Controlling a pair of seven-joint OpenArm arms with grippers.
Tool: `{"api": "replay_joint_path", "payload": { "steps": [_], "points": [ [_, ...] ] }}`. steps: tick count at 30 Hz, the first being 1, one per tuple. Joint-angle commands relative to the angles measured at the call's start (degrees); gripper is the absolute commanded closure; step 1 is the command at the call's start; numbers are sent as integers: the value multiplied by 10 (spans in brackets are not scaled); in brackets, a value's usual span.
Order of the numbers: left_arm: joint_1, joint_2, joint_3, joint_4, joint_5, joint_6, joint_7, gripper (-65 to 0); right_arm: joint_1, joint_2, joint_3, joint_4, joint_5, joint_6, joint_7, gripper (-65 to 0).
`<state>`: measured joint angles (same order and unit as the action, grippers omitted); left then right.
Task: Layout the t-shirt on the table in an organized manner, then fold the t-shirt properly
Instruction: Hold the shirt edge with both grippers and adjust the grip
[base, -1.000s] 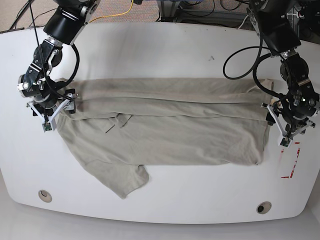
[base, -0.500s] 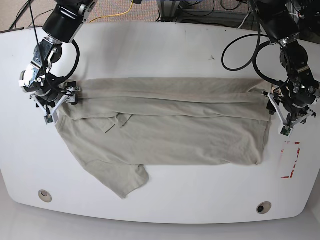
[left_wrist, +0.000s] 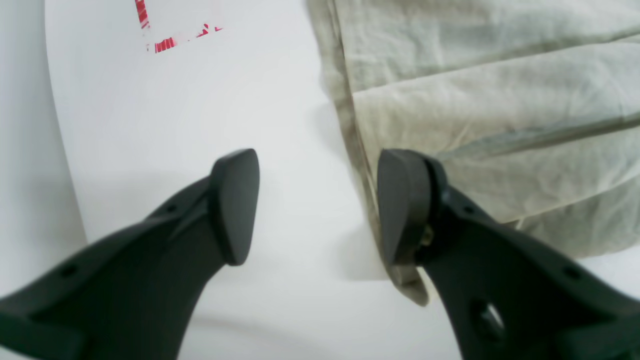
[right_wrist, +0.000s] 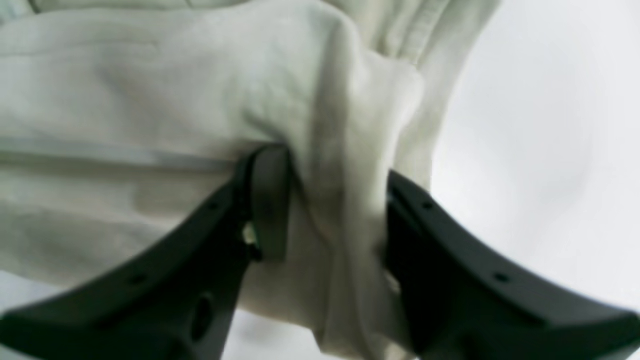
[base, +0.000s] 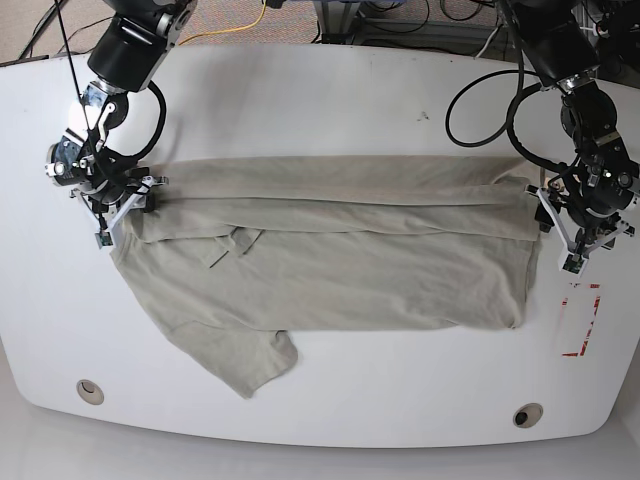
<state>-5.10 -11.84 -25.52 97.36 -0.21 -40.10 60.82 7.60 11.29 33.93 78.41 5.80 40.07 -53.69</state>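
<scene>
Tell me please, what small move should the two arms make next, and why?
Probably the left gripper should close on the t-shirt edge. Its jaws stand open, one finger over the hem and the other over the bare table, while the right gripper already has cloth bunched between its jaws.

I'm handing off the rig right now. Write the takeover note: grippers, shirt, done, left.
Right gripper: jaws pinching a bunched fold of the t-shirt at its end.
Left gripper: open, one finger over the shirt's edge, the other on bare table; nothing held.
Shirt: spread lengthwise across the table, long fold over the top, one sleeve sticking out at the near side.
Done: rough layout.
Left: grip the left end, flatten, tuck sleeve, finish folding.
</scene>
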Motion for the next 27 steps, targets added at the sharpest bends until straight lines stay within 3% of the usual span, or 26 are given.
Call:
{"api": "replay_joint_path", "payload": {
  "steps": [1,14,27],
  "points": [
    [-5,-8,-2,12,-4,1,-7,-353,12,10,1,9,4,-1,8,-211],
    [2,-6,-2,11,-4,1,-8,-353,17,9,1,48,4,-1,7,-430],
    [1,-6,-2,11,-4,1,-8,-353,38,9,1,20,4,-1,8,-438]
  ]
}}
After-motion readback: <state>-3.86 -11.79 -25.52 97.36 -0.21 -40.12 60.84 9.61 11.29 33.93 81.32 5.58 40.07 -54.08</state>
